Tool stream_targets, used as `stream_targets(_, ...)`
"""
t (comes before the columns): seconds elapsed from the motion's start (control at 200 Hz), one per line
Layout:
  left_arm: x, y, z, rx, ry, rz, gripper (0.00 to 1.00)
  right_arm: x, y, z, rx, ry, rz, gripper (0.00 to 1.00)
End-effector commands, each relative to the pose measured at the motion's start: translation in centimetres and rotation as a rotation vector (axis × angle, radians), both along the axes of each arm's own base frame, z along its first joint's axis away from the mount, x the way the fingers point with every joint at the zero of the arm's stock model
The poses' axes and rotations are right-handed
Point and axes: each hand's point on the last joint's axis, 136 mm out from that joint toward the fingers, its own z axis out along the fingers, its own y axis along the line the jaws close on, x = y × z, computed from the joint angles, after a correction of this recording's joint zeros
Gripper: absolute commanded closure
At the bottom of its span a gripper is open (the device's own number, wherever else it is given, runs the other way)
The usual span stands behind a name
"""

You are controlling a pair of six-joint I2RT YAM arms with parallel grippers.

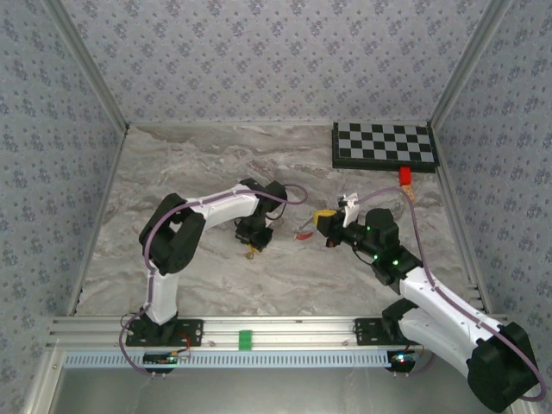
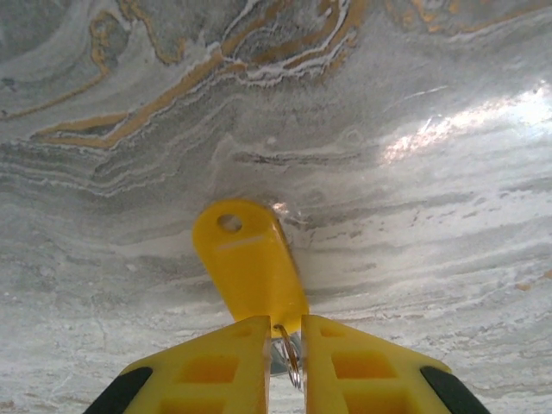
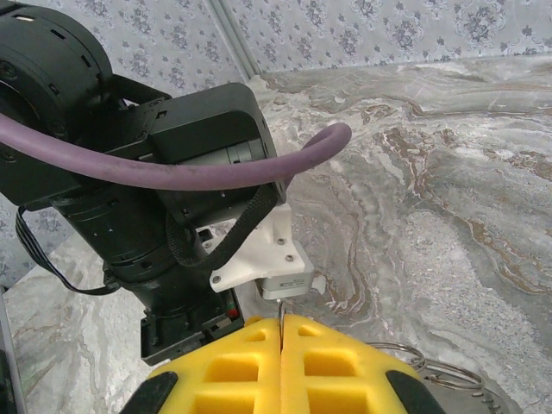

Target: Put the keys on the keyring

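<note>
The left gripper point(image 2: 285, 329) stood slightly parted around the shank of the yellow key point(image 2: 246, 259), whose head pointed out over the bench point(image 2: 431, 224). Whether it gripped the key, I could not tell. The right gripper point(image 3: 281, 321) was closed, seemingly pinching the keyring point(image 3: 435, 366) wire. Best to steady the ring and bring the key's hole squarely onto the wire end. Counted: at least two keys, one keyring, two grippers.

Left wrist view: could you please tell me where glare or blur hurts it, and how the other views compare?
Left wrist: glare whitens the table at upper right; the key is sharp and evenly lit. Right wrist: little glare, the black left arm looms close and dark. Top external: even light, soft shadows, the key a mere speck.
</note>
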Motion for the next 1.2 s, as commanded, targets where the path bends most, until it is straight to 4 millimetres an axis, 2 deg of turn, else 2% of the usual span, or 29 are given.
stream_targets(0.0, -0.7, 0.4, -0.1, 0.036, 0.043, -0.027, 0.83, 0.0, 0.0, 0.8, 0.025, -0.024, 0.001, 1.0)
stream_targets(0.575, -0.5, 0.5, 0.2, 0.044, 0.039, -0.034, 0.85, 0.0, -0.1, 0.8, 0.025, -0.026, 0.001, 1.0)
stream_targets(0.7, -0.6, 0.6, 0.2, 0.045, 0.04, -0.033, 0.87, 0.0, 0.0, 0.8, 0.024, -0.025, 0.002, 1.0)
stream_targets(0.805, -0.6, 0.6, 0.2, 0.045, 0.039, -0.033, 0.93, 0.0, 0.0, 0.9, 0.026, -0.027, 0.002, 1.0)
stream_targets(0.84, -0.5, 0.6, 0.3, 0.044, 0.035, -0.034, 0.98, 0.0, 0.0, 0.8, 0.024, -0.024, 0.002, 1.0)
stream_targets(1.005, -0.1, 0.5, 0.8, 0.033, 0.002, -0.032, 1.0, 0.0, 0.0, 0.9, 0.025, -0.029, 0.002, 1.0)
stream_targets(1.194, 0.9, 0.4, 2.5, -0.01, -0.097, -0.011, 1.0, 0.0, -0.1, 0.9, 0.025, -0.035, -0.002, 1.0)
